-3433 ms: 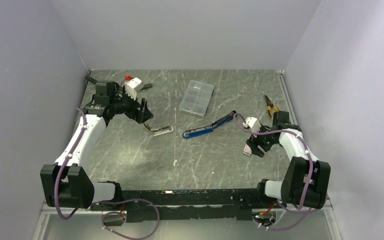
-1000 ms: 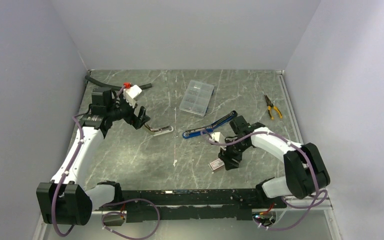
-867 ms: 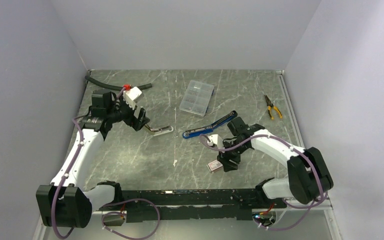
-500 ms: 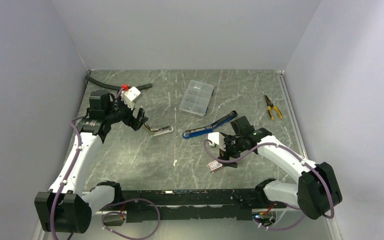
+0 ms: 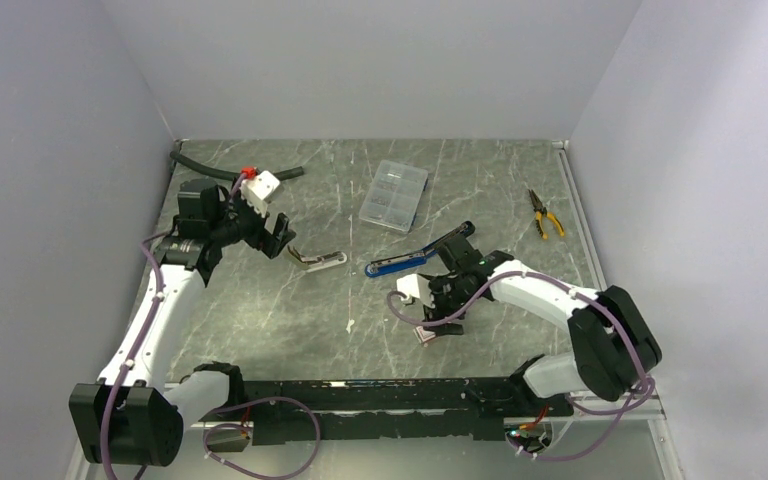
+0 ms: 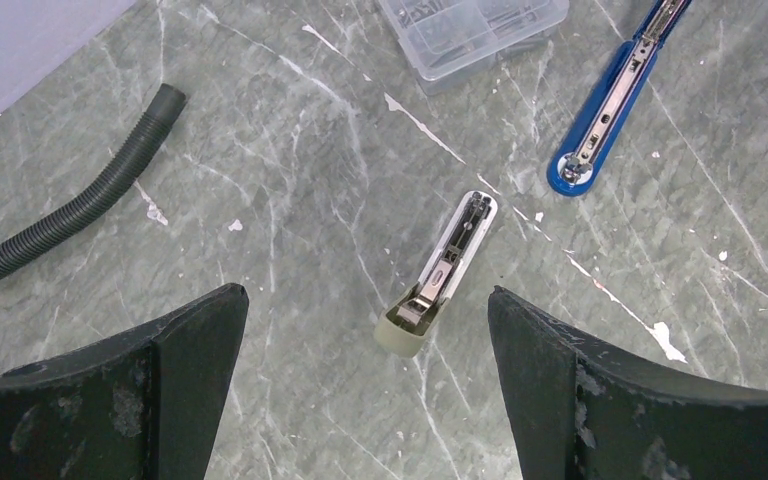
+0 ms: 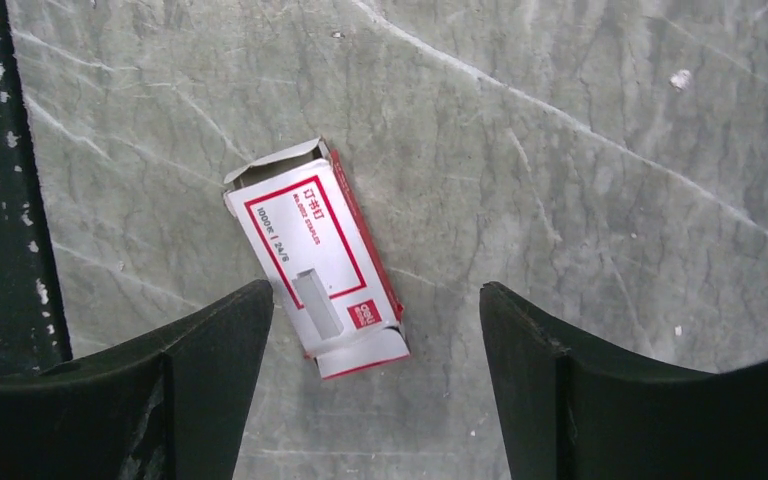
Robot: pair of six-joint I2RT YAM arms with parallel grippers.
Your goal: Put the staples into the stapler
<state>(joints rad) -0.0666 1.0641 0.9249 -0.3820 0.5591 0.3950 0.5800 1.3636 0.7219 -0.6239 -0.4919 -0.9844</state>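
Grey-green marbled counter (image 5: 280, 330) fills the floor of a plain pale-walled cell, and what has changed sits at its near middle: the box (image 7: 315, 265), which the right tool (image 7: 373, 305) was carrying in from the right side a few seconds ago, now lies flat on the stone, let go. That tool is now closing its jaws and hangs directly above, one finger to each side of the box and neither touching it. Both end flaps stand open, yet no staples show; I take them to be inside, so the strips have yet to come out. Just beyond the box, apart from it, the stapler (image 5: 415, 258) lies opened out flat, its blue end pointing left. Farther left lies a small silver piece (image 6: 445, 270) with a beige end; the left tool (image 6: 365, 300) hovers over it, jaws wide and empty, much where it was a second ago. At the far side rest a clear case (image 5: 393, 195), a black hose (image 5: 230, 172) at the left and pliers (image 5: 543, 213) at the right. So the supply has been brought close to the stapler, with both tools free; nothing is loaded.
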